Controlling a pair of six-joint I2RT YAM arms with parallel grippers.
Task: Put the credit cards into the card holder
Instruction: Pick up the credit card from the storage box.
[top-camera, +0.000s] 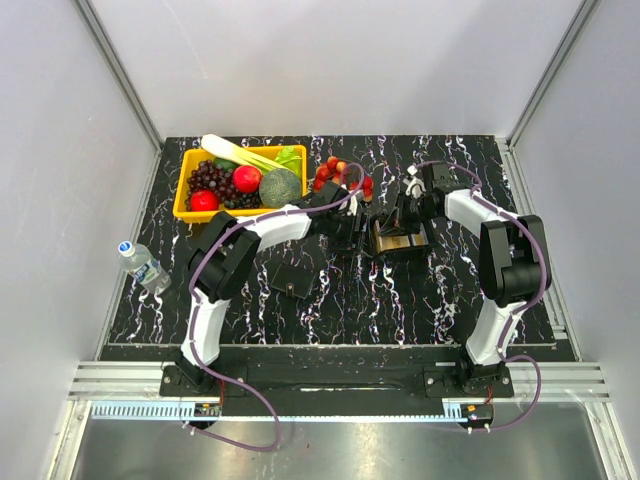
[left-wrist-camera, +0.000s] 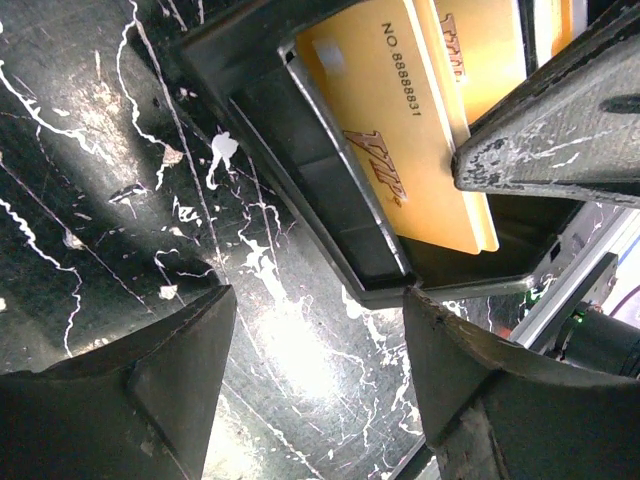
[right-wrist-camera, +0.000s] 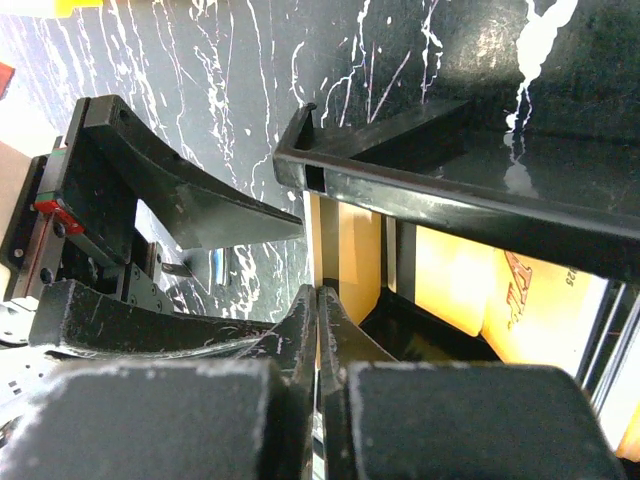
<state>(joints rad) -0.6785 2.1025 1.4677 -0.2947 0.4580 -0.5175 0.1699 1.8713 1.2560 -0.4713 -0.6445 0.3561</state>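
Right gripper (right-wrist-camera: 318, 295) is pinched shut on the near edge of one card (right-wrist-camera: 350, 245) standing in the tray (right-wrist-camera: 430, 195). Left gripper (left-wrist-camera: 318, 300), jaws apart, hovers beside the tray's corner. More cards (left-wrist-camera: 400, 120) lie inside; the holder (top-camera: 293, 281) lies apart.

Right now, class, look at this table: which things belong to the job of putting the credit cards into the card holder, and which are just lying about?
Part of the job:
- credit cards
- black tray they sit in
- card holder, flat on the table

Just lying about:
- yellow basket of fruit and vegetables
- small red fruit beside it
- water bottle
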